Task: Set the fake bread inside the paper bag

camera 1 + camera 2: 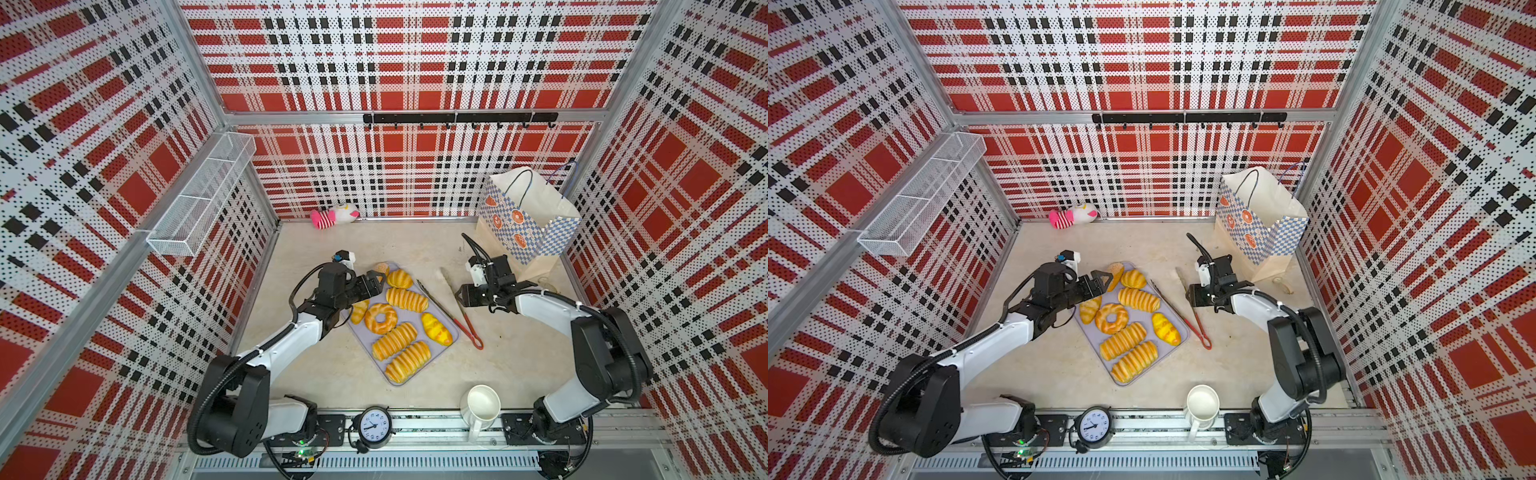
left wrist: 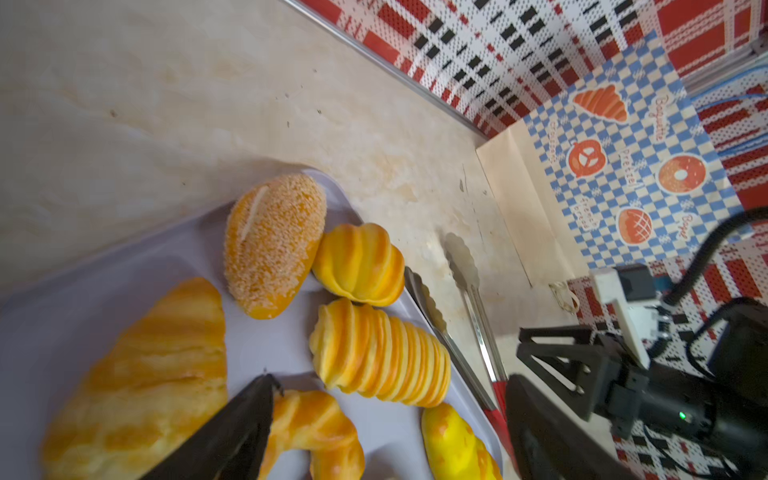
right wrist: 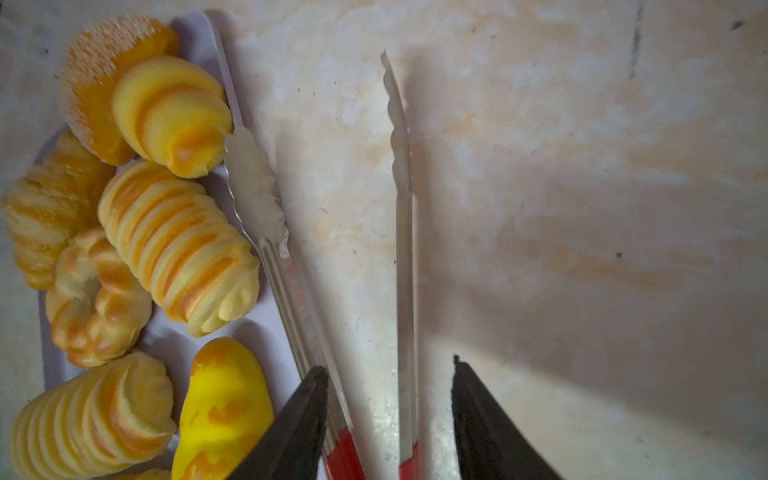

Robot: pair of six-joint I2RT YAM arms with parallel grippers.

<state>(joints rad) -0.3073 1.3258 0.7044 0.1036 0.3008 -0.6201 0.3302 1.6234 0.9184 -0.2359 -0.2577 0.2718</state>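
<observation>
1. right wrist view: the right tool (image 3: 387, 365) is low over the table (image 3: 582, 208). its jaws stand apart, one on each side of the red-handled tongs (image 3: 257, 191).
2. one finger (image 3: 299, 424) is right at one tong arm. the other finger has a gap beside it, so the tongs are not squeezed yet.
3. the left tool (image 1: 376, 281) hangs over the far end of the lilac tray (image 2: 83, 299). its jaws are wide apart and hold nothing.
4. the fake bread (image 1: 1139, 299) lies on the tray. i can see a seeded bun (image 2: 274, 245), a croissant (image 2: 145, 374), a ring doughnut (image 1: 380, 318), ridged long loaves (image 1: 394, 340) and a bright yellow roll (image 3: 224, 399).
5. the paper bag (image 1: 517, 216) stands up with its mouth open. it is in the far corner on the right, well apart from the tray.
6. the bread looks light and squishy, and its shiny skin may slip. i think a long loaf is best pinched across its middle, with a soft squeeze.
7. the bag is thin paper and could tip if bumped, so i think the bread should go in from above.
</observation>
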